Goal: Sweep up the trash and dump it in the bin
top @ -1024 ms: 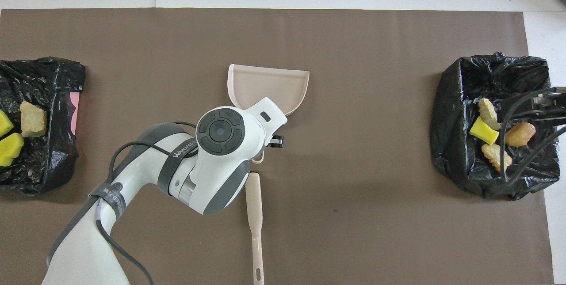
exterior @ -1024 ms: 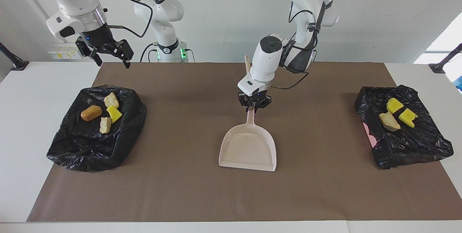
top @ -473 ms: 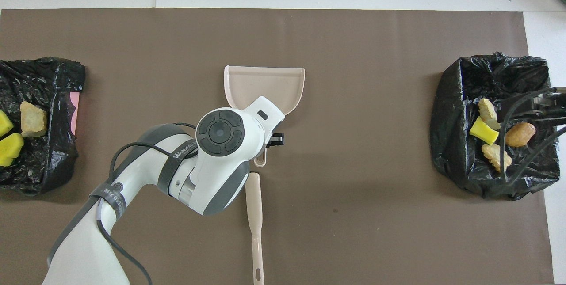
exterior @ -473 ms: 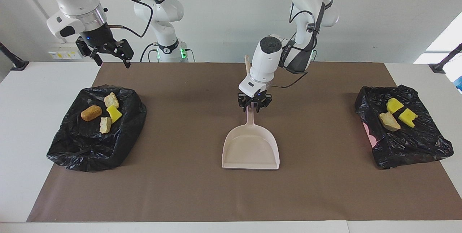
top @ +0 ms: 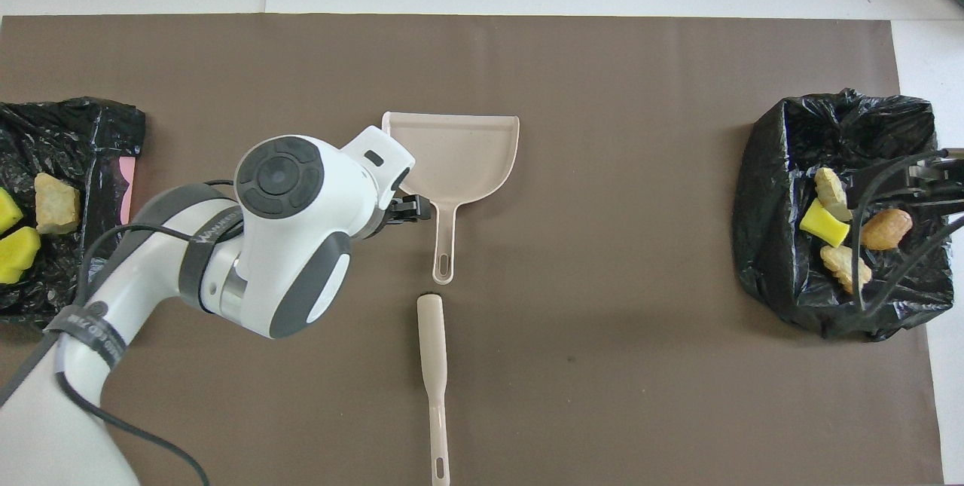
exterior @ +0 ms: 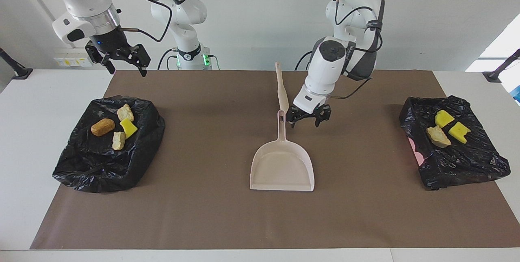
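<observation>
Dustpan (exterior: 282,163), beige plastic, released mid-table, empty; left gripper (exterior: 308,117) now at its handle's 3 o'clock, fingers wide. Right gripper (exterior: 120,57) waits, fingers wide. Sponge-and-pastry trash (exterior: 113,127) sits in both black-bagged bins (exterior: 81,164) — task looks done.

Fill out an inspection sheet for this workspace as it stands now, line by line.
Surface: brown mat on a white table.
Job's things: four trash pieces in the bag-lined bin at the right arm's end; three pieces in the other bin. None seen on the mat. Dustpan empty, flat at mid-mat; brush lying nearer the robots, just past the dustpan's handle end.
Clutter: nothing seen.
Grippers: left gripper open, empty, beside the dustpan handle. Right gripper open, empty, raised above its bin.
Cables: black leads running along both arms, off the mat.
Surroundings: white wall; wall socket.
</observation>
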Tool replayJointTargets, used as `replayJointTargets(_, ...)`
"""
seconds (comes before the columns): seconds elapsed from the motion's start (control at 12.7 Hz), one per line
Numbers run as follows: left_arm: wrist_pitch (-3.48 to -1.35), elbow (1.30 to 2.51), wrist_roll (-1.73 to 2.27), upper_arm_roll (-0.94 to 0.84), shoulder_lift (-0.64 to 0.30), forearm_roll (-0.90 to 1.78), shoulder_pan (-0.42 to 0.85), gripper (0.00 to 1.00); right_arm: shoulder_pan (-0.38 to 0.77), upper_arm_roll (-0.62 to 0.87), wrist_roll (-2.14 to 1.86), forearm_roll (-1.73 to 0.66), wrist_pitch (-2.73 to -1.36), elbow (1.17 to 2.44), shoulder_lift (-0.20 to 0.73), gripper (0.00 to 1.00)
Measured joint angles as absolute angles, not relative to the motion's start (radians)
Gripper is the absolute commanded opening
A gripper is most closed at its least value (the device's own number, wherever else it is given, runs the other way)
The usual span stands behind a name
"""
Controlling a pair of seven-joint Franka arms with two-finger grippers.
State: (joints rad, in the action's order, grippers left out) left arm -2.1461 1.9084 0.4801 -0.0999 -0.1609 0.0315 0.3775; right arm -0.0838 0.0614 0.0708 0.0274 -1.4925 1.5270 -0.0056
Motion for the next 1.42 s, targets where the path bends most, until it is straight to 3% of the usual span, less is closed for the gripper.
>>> replayJointTargets(0.39,-1.958,1.905,0.195,-0.095,-0.006,0.031,0.186,1.0,-0.084,0.061,0.071,0.027,-1.492,1.527,-0.006,1.0)
replayJointTargets(0.63,-1.867,1.886,0.051,-0.093,0.04,0.031,0.099,1.0,-0.084,0.061,0.071,0.027,-1.492,1.527,-0.006,1.0)
replayJointTargets(0.87,-1.74,1.807,-0.03,-0.092,0.045,0.021,0.041,1.0,-0.084,0.061,0.071,0.027,-1.492,1.527,-0.006,1.0)
replayJointTargets(1.42,-1.454,1.54,-0.038,-0.091,0.052,-0.04,0.034,1.0,-0.084,0.061,0.071,0.027,-1.492,1.527,-0.006,1.0)
